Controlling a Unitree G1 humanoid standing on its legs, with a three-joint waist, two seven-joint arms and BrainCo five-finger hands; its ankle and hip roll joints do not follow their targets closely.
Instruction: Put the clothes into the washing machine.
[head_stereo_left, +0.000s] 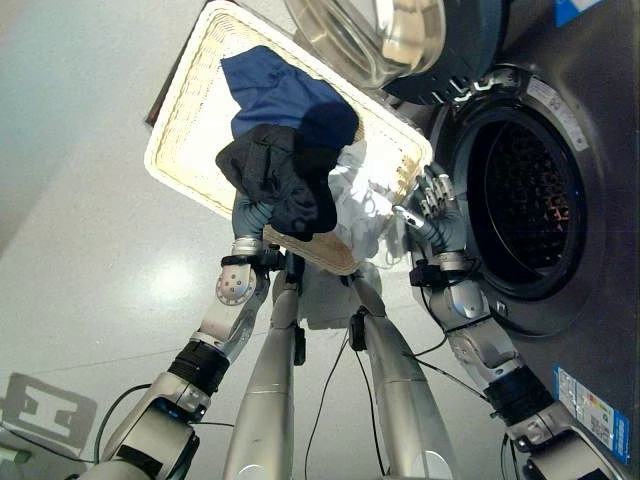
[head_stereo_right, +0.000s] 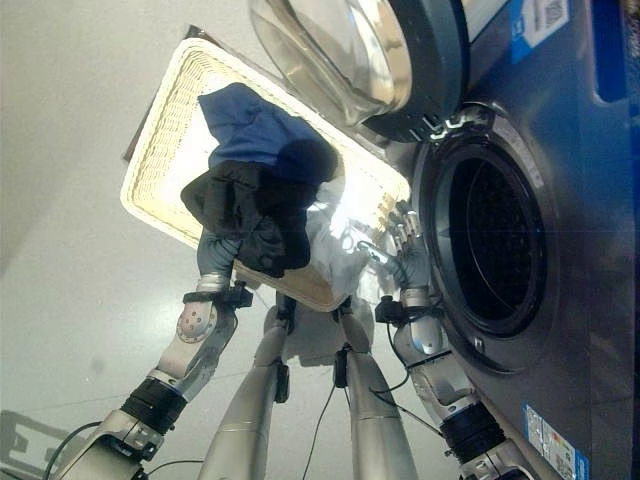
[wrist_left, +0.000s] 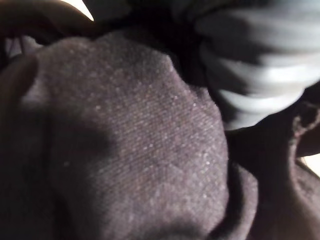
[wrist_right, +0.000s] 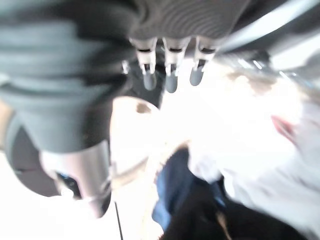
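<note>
Left hand (head_stereo_left: 252, 215) is sitting under the black garment (head_stereo_left: 280, 180) over the wicker basket (head_stereo_left: 190, 130), fingers hidden, grip unclear. Right hand (head_stereo_left: 437, 205) is hovering relaxed, fingers apart, beside the washing machine drum opening (head_stereo_left: 525, 195).

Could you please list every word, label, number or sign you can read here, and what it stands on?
Nothing is legible. All print is on the washing machine:
Upper blue sticker: print and a square code, too small to read.
White label strip beside the drum opening: too small to read.
Lower blue and white sticker: too small to read.
</note>
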